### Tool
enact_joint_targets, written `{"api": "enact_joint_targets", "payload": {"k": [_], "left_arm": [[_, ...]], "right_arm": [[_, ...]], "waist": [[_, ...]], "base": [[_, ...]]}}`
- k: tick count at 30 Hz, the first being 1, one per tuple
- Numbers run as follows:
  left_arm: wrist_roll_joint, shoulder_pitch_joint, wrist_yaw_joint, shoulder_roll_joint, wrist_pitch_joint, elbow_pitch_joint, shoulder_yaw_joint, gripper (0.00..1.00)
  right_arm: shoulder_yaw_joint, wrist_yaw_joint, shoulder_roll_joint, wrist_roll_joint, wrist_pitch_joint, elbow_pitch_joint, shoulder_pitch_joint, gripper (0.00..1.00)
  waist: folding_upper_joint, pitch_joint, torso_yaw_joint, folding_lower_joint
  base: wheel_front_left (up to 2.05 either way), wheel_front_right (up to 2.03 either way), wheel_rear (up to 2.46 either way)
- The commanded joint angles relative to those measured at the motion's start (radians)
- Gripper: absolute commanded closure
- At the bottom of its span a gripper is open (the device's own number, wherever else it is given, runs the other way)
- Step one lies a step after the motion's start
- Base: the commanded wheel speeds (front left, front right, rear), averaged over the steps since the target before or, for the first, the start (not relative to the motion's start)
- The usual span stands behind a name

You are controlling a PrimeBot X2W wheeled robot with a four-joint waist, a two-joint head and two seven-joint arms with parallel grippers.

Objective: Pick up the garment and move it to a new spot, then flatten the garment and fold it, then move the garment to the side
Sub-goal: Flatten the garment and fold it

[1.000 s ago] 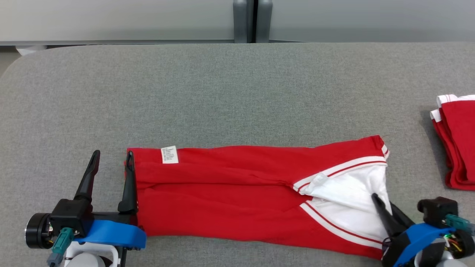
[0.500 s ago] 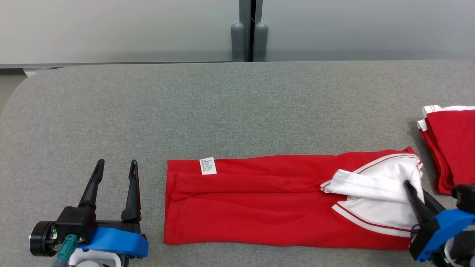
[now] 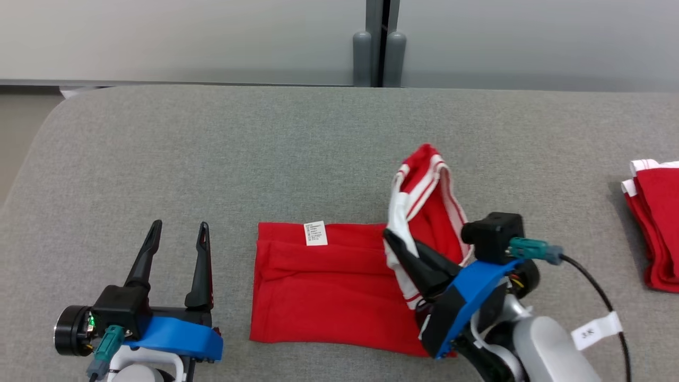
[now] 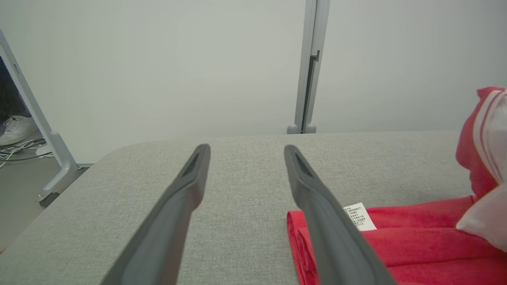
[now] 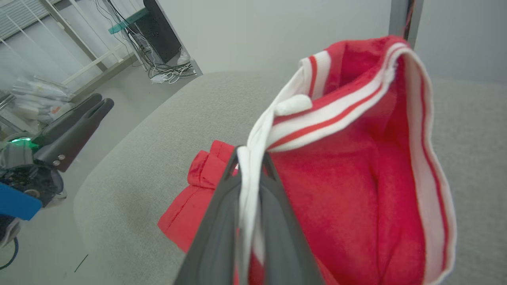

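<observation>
The garment is red with white striped trim and a small white label, lying on the grey table. My right gripper is shut on its white-trimmed right end, which it holds lifted and bent over toward the left, above the flat part. That raised end also shows at the right of the left wrist view. To the left of the garment's left edge, apart from it, my left gripper rests open near the table's front with nothing between its fingers.
A stack of folded red garments with white trim lies at the table's right edge. A grey post stands behind the table's far edge. The table's rounded left corner is at the upper left.
My right gripper has lifted the garment's right end and carried it left over the flat part. The garment has slid away from my left gripper. The camera has also shifted.
</observation>
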Motion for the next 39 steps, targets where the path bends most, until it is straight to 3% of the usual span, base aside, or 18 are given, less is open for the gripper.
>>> {"api": "enact_joint_targets", "payload": {"k": [1,9,17,18,19,20,25,29,32,39], "left_arm": [[0.005,-0.023,-0.004,-0.008,0.0,0.005,-0.006,0.0],[0.016,-0.067,-0.013,-0.038,-0.01,0.039,-0.017,0.0],[0.019,-0.093,-0.023,-0.055,-0.018,0.062,-0.016,0.0],[0.019,-0.095,-0.024,-0.057,-0.02,0.065,-0.015,0.0],[0.019,-0.097,-0.026,-0.058,-0.02,0.068,-0.013,0.0],[0.02,-0.098,-0.027,-0.059,-0.021,0.07,-0.011,0.0],[0.025,-0.1,-0.026,-0.062,-0.023,0.08,-0.005,0.0],[0.026,-0.091,-0.022,-0.059,-0.025,0.081,0.005,0.0],[0.029,-0.079,-0.018,-0.053,-0.026,0.077,0.012,0.0],[0.029,-0.057,-0.006,-0.034,-0.023,0.057,0.02,0.0]], "right_arm": [[0.05,0.0,0.012,0.026,-0.026,0.049,-0.043,1.0],[0.282,0.0,0.017,0.193,-0.181,0.255,-0.17,1.0],[0.408,0.0,0.018,0.287,-0.306,0.426,-0.284,1.0],[0.423,0.0,0.018,0.297,-0.323,0.444,-0.297,0.83],[0.436,0.0,0.018,0.306,-0.345,0.458,-0.312,0.19],[0.454,0.0,0.018,0.314,-0.365,0.467,-0.327,0.0],[0.516,0.0,0.017,0.336,-0.472,0.47,-0.388,0.0],[0.493,0.0,0.017,0.293,-0.556,0.447,-0.424,0.0],[0.412,0.0,-0.016,0.224,-0.588,0.422,-0.425,0.0],[0.111,0.0,-0.122,0.052,-0.603,0.326,-0.279,0.0]], "waist": [[0.0,0.017,0.026,0.0],[0.0,0.049,0.091,0.0],[0.0,0.08,0.112,0.0],[0.0,0.083,0.112,0.0],[0.0,0.086,0.111,0.0],[0.0,0.089,0.109,0.0],[0.0,0.094,0.093,0.0],[0.0,0.09,0.07,0.0],[0.0,0.084,0.05,0.0],[0.0,0.063,0.001,0.0]], "base": [[0.0,0.0,0.0],[0.0,0.0,0.0],[0.0,0.0,0.0],[0.0,0.0,0.0],[0.0,0.0,0.0],[0.0,0.0,0.0],[0.0,0.0,0.0],[0.0,0.0,0.0],[0.0,0.0,0.0],[0.0,0.0,0.0]]}}
